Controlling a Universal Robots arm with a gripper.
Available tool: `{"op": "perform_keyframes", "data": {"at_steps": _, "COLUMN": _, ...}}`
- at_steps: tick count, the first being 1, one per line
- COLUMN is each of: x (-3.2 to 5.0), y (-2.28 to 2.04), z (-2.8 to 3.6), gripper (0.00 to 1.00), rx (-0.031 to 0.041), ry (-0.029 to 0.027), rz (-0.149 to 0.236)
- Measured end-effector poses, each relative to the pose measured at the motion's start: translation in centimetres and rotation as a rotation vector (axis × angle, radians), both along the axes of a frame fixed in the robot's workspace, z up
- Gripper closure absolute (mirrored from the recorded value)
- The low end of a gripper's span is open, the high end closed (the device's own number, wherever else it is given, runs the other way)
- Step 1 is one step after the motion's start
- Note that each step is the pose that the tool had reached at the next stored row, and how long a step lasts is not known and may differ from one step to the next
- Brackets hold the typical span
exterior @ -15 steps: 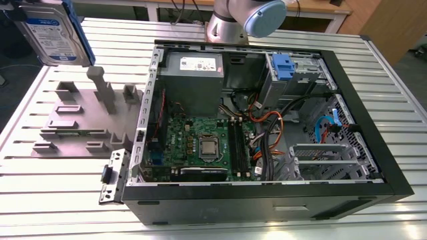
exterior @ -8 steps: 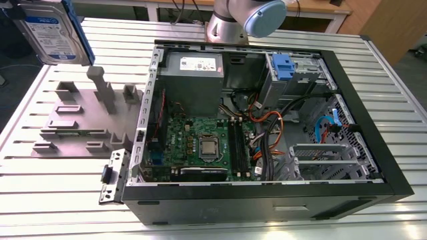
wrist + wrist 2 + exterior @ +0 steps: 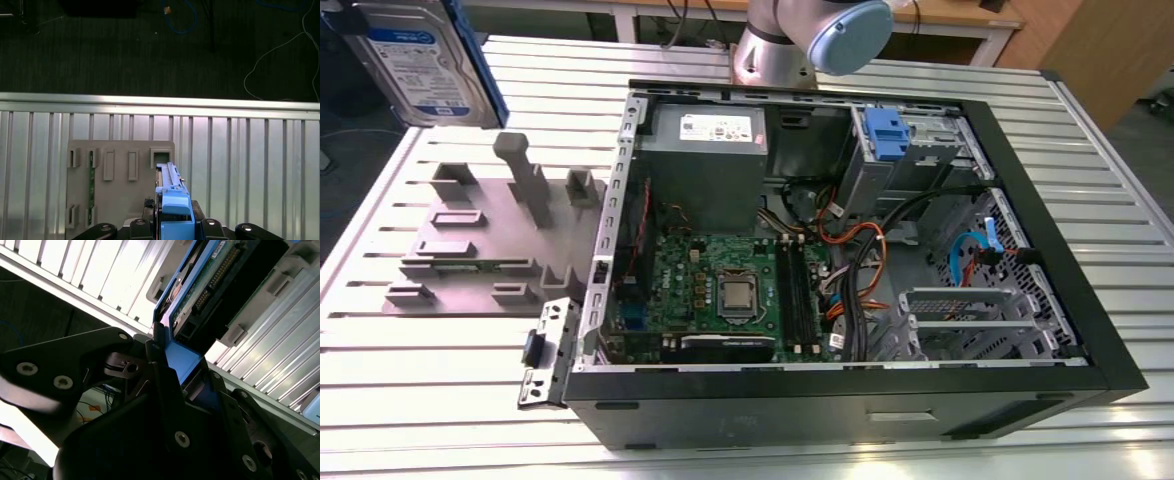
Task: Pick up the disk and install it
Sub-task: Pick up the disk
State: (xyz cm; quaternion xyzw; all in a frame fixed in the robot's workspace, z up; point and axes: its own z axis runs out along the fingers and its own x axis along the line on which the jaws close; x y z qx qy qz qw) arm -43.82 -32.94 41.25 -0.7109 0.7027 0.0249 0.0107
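Between the closing faces of your pincer, in the second wrist view, there's the blue plastic rail: you're pinching the disk by one end, with the rest of it reaching out past the fingertips. In the exterior view it hangs high at the far left, clear of the slatted table. Just below the pincer sits the grey fixture. Well away from the pincer, toward the exterior view's right, the open computer case lies on its side, with orange cables looping across the inside and the silver cage by the far wall.

Watch that grip. It's plastic held at one end, so I'd judge a quick swing could tip or slide the drive. Come in low and the case wall could clip it, or those cables could snag it short of the cage.
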Motion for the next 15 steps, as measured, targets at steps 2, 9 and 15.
{"op": "perform_keyframes", "data": {"at_steps": 2, "x": 0.00, "y": 0.00, "z": 0.11, "gripper": 0.63, "rx": 0.0000, "ry": -0.0001, "rz": 0.000}}
{"op": "perform_keyframes", "data": {"at_steps": 9, "x": 0.00, "y": 0.00, "z": 0.55, "gripper": 0.63, "rx": 0.0000, "ry": -0.0001, "rz": 0.000}}
{"op": "perform_keyframes", "data": {"at_steps": 15, "x": 0.00, "y": 0.00, "z": 0.94, "gripper": 0.63, "rx": 0.0000, "ry": 0.0000, "rz": 0.000}}
